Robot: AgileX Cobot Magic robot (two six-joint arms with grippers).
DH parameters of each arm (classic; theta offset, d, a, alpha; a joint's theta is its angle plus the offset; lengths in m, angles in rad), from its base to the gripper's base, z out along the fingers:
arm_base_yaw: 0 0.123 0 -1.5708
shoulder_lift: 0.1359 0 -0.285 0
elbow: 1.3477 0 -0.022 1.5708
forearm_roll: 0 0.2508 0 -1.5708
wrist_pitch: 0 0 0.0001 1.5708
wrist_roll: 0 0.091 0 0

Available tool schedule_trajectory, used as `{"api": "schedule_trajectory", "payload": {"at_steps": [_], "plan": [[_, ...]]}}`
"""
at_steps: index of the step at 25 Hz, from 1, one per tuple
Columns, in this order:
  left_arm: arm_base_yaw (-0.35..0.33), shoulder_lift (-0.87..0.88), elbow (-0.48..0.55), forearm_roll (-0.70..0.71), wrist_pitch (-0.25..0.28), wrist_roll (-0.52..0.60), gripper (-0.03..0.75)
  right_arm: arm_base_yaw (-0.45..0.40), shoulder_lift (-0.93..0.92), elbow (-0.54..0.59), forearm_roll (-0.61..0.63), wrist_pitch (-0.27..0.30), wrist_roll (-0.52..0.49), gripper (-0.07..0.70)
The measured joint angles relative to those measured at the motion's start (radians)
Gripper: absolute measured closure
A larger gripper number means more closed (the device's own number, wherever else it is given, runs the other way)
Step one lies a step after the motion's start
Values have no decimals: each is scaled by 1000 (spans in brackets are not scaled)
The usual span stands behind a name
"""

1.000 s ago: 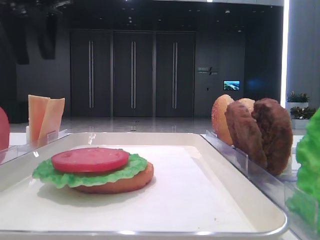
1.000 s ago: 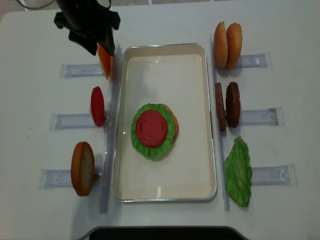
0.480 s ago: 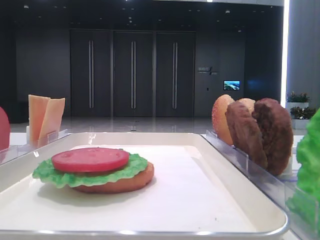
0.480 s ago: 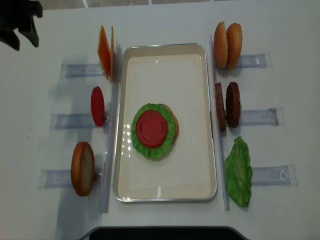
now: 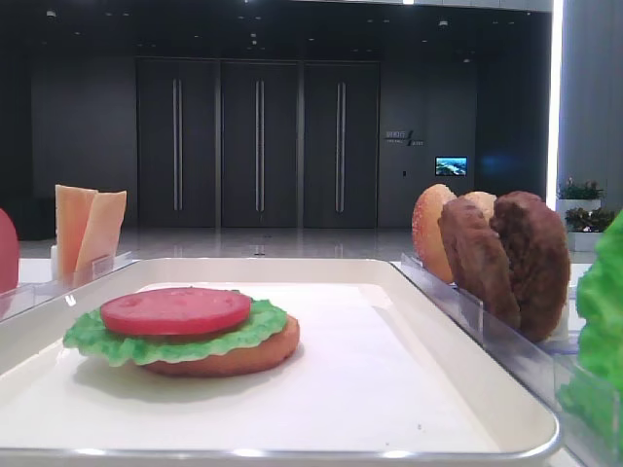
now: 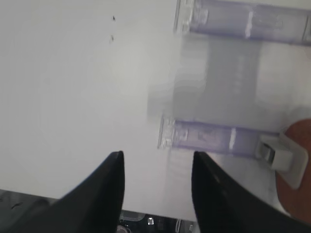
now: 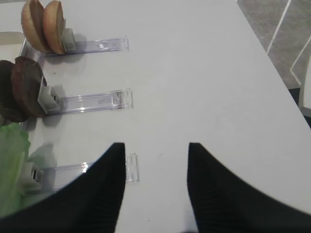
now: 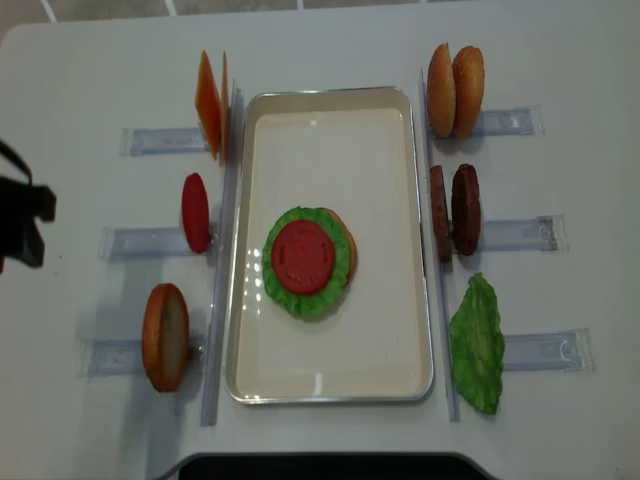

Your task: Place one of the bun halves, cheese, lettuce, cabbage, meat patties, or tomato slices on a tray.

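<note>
The tray sits mid-table. Inside it lies 1 stack: a bun half at the bottom, a lettuce leaf over it, and a tomato slice flat on top.

Left of the tray, 3 clear racks hold, from far to near, the cheese slices, 1 upright tomato slice, and 1 upright bun half. Right of the tray stand 2 bun halves, 2 meat patties, and a loose lettuce leaf.

The left gripper is at the far left edge of the table, well apart from the tray. Its jaws are parted over bare tabletop, with nothing between them. A rack end and the edge of a bun half show to its right.

The right gripper hangs over the table to the right of the racks, jaws parted and empty.
</note>
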Motion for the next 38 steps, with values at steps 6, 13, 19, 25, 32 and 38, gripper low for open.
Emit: {"api": "schedule_trajectory", "payload": {"at_steps": [6,13,19,25,32,38], "plan": [[-11,-348,213,-80,-28,-1,370,0,0,0,0,0,0,339],[-73,-615,305,-96,-36,17,370,0,0,0,0,0,0,339],[-78,-773,405,-96,-33,45,370,0,0,0,0,0,0,339],[-78,-972,409,-96,-33,66,370,0,0,0,0,0,0,339],[-79,-1207,409,-97,-16,74,370,0,0,0,0,0,0,339],[-79,-1208,409,-97,-17,78,370,0,0,0,0,0,0,339]]}}
